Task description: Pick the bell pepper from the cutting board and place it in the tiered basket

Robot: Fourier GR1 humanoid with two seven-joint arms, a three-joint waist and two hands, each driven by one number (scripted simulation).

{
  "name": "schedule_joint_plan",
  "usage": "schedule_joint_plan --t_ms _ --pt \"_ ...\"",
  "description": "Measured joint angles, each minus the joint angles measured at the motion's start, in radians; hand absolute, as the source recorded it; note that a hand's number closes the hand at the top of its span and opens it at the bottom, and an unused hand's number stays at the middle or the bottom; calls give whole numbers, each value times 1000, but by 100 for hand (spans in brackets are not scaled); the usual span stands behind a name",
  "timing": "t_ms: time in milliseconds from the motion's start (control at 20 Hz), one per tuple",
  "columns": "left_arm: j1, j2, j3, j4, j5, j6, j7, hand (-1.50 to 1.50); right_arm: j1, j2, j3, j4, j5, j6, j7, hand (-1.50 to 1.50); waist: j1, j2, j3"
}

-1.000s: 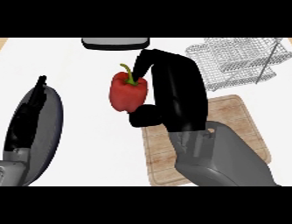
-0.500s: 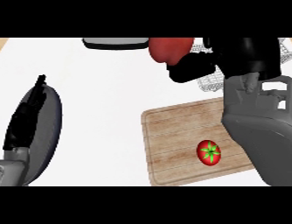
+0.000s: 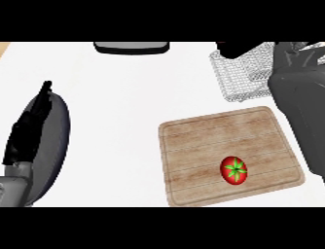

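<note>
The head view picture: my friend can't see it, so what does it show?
The robot's right arm reaches over a wire tiered basket at the counter's far right; its hand is mostly hidden. A tomato lies on the wooden cutting board, and the left hand rests open at the left.

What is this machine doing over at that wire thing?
The robot's right arm reaches over the wire tiered basket at the counter's far right; its hand and the pepper are mostly out of view. A red tomato lies on the wooden cutting board. The left hand rests open at the left edge.
</note>
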Motion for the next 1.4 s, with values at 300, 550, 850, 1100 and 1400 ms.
schedule_joint_plan --t_ms 300,550,850,1100,1400 --pt "2 -3 9 15 -8 -4 -23 0 -40 -117 16 178 135 -28 -110 150 5 4 0" --pt "11 -4 17 -5 -9 -21 -18 0 -81 -155 -14 358 196 -96 -223 150 7 3 0" --pt "14 -17 27 5 -14 -32 -29 0 -110 -184 -66 534 184 -114 -401 150 6 3 0" --pt "10 -21 34 -8 -18 -40 -16 0 -112 -180 -119 657 150 -127 -512 150 7 3 0" --pt "11 -34 39 15 -34 -34 -37 0 -106 -155 -203 767 75 -85 -527 -150 4 3 0"
